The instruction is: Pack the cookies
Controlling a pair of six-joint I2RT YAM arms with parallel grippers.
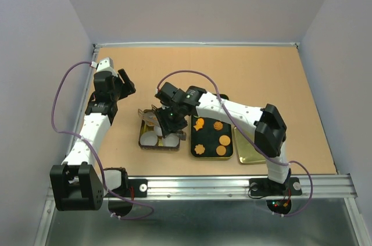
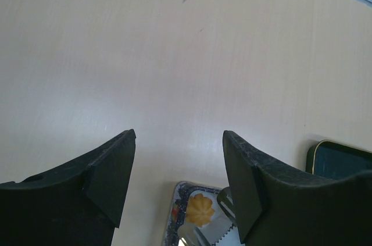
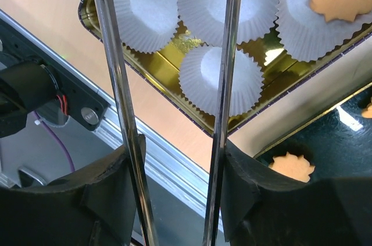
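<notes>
**A:** Top external view: tan tabletop (image 1: pixel 261 77), black rectangular tray (image 1: pixel 210 137) beside a gold metal tin (image 3: pixel 185 42). Hands?

**B:** Left hand (image 2: pixel 180 138) is spread, empty. Right hand (image 3: pixel 177 153) is pinching thin steel tongs (image 3: pixel 116 71) over the tin. Five orange-brown cookies (image 1: pixel 224 139) on the tray, one in a white paper cup (image 3: pixel 302 25).

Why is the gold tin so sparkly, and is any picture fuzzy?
Right wrist view: light bounces off the tin's gold floor and the metal tongs, making bright glare. Left wrist view: the fingers near the lens look soft. Top view: evenly lit and fairly sharp.
</notes>
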